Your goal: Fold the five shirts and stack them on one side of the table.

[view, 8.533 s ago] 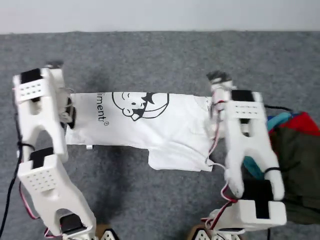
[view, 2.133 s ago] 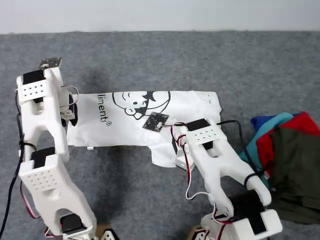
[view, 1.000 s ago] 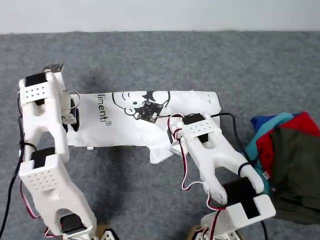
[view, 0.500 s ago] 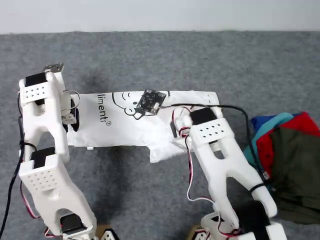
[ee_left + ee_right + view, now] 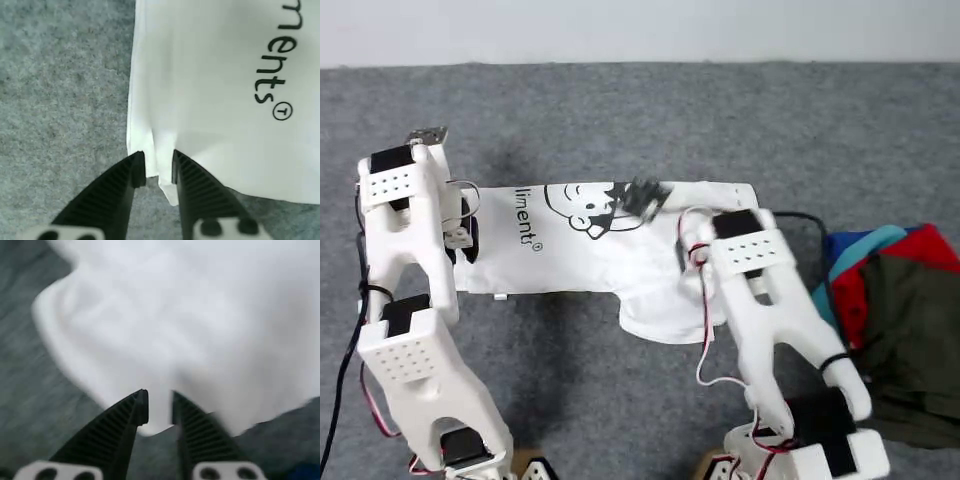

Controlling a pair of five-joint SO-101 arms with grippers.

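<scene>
A white shirt (image 5: 590,250) with a black print lies folded into a long band across the grey table. My left gripper (image 5: 463,237) sits at the band's left end. In the left wrist view it (image 5: 156,161) is shut on a small fold at the white shirt's (image 5: 215,75) corner. Toward the band's right part, my right gripper (image 5: 684,258) points down. The right wrist view shows it (image 5: 159,399) shut on loose cloth of the white shirt (image 5: 165,315), which is raised a little off the table. A flap (image 5: 665,318) hangs out toward the front.
A pile of shirts (image 5: 895,310) in blue, teal, red and dark green lies at the table's right edge, close beside the right arm. Bare grey felt (image 5: 720,120) stretches behind the white shirt and in front of it between the arms.
The right arm has swung to the left and drawn back, pulling the cloth with it. The front flap has spread wider. The left arm has kept still.
</scene>
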